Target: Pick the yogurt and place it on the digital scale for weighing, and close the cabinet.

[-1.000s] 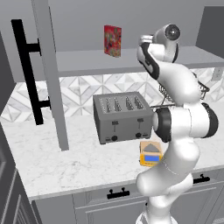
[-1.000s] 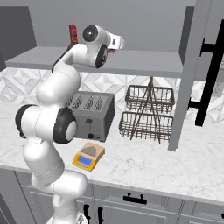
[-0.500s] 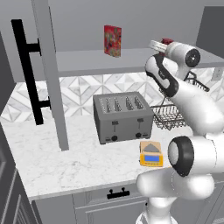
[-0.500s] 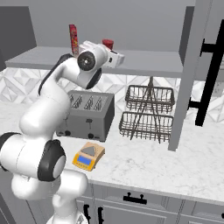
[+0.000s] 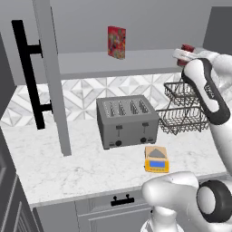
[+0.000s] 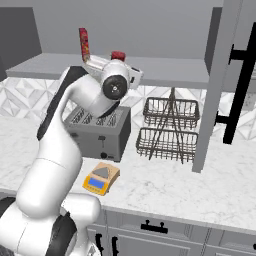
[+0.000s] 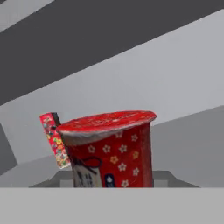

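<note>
Red yogurt (image 7: 109, 148) was held in your gripper, lifted off the cabinet (image 5: 136, 63) shelf; you could not tell how wide its fingers were.

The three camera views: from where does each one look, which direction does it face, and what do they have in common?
Left base view: behind the arm's left, looking forward and down at the toaster and digital scale; arm rises lower right.
Right base view: behind its right, same counter; arm rises lower left.
Hand view: on the hand, facing the yogurt close up, held between the fingers.
Shared: yogurt, red box.
</note>
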